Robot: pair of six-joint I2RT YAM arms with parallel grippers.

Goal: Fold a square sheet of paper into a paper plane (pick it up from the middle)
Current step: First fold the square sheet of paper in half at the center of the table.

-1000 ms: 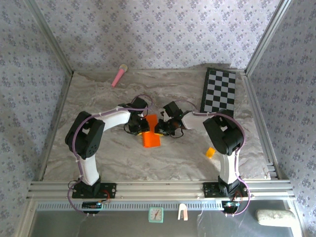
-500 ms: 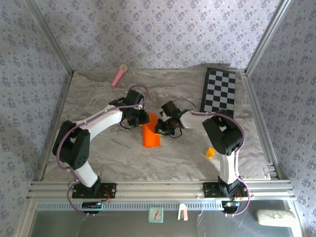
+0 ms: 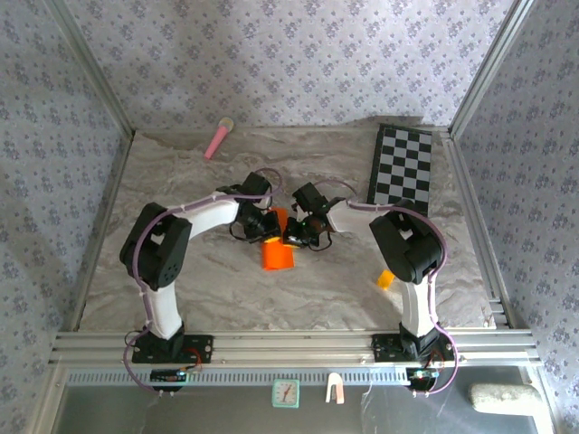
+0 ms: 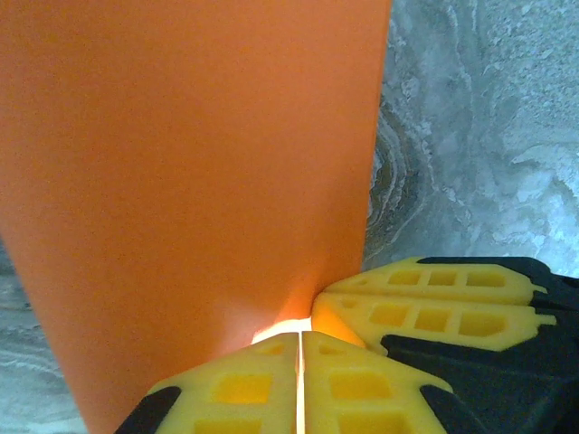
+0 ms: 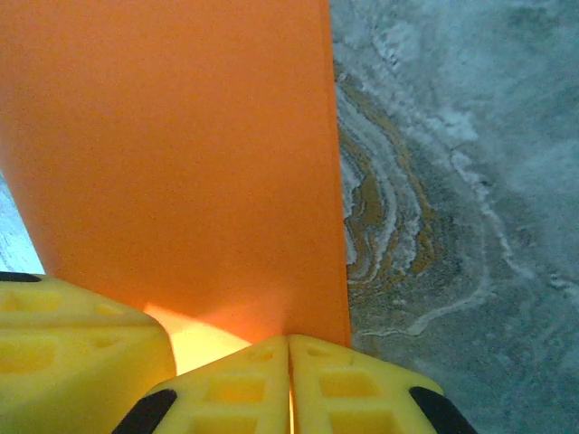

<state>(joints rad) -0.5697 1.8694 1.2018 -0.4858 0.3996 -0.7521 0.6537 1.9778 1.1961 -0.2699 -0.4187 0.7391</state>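
Left tool (image 4: 299, 336) is seen with its yellow, ribbed fingers pressed together on one edge of the paper (image 4: 190, 181). The right tool (image 5: 289, 341) is clamped likewise on the same edge, just beside it. The paper is smooth, matte and bright orange, folded to a long straight-sided strip, and is held between the two tools at the middle of the grey marbled bench (image 3: 181, 172). A black-and-white checkerboard (image 3: 403, 168) is laid at the far right, a pink stick (image 3: 218, 138) at the far left, and a small orange block (image 3: 385, 278) beside the right arm.
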